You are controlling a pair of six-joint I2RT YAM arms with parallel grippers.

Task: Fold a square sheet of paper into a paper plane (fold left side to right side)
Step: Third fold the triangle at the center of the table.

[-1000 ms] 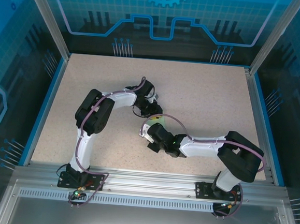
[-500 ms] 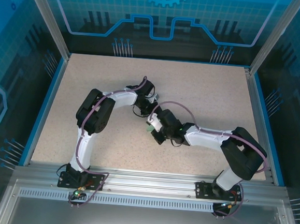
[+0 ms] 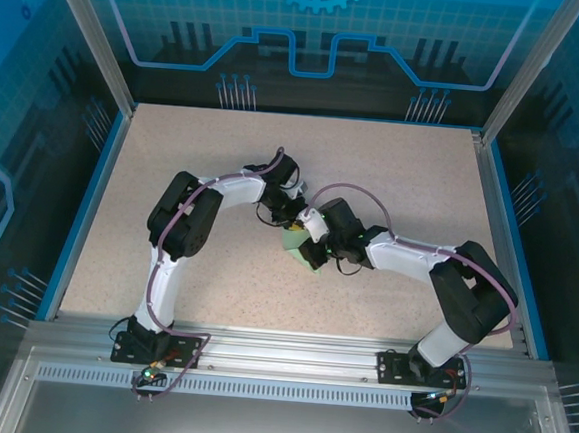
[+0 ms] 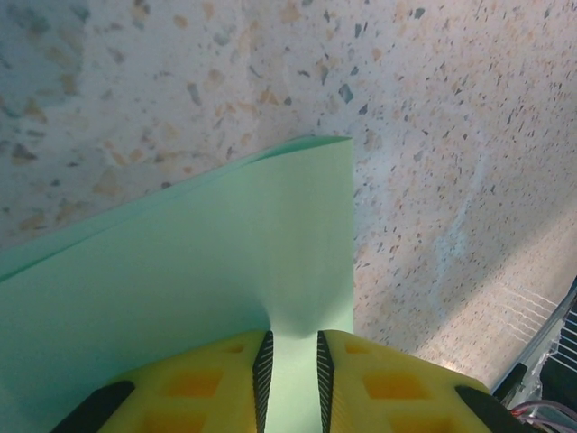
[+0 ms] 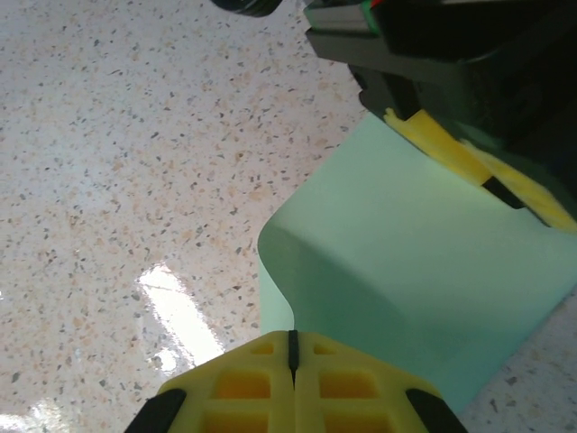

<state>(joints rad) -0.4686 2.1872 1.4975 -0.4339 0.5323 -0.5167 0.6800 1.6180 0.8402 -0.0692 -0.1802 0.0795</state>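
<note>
Paper (image 4: 198, 298) between left end effector (image 4: 293, 379) fingers.

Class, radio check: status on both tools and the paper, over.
Left tool slightly open over the paper edge. Right tool shut on the paper, lifting a curl. Fold unfinished. Nothing in the way on the table.

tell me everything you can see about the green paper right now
The square sheet of paper is thin, plain pale mint green with no marks. It lies mid-table between the two arms, bent over on itself in a soft curl rather than a sharp crease, two layers meeting at a corner in the left wrist view. The left gripper has its yellow fingers over one edge, a strip of paper showing in the narrow gap between them. The right gripper is shut at the opposite edge, beside the curl.
</note>
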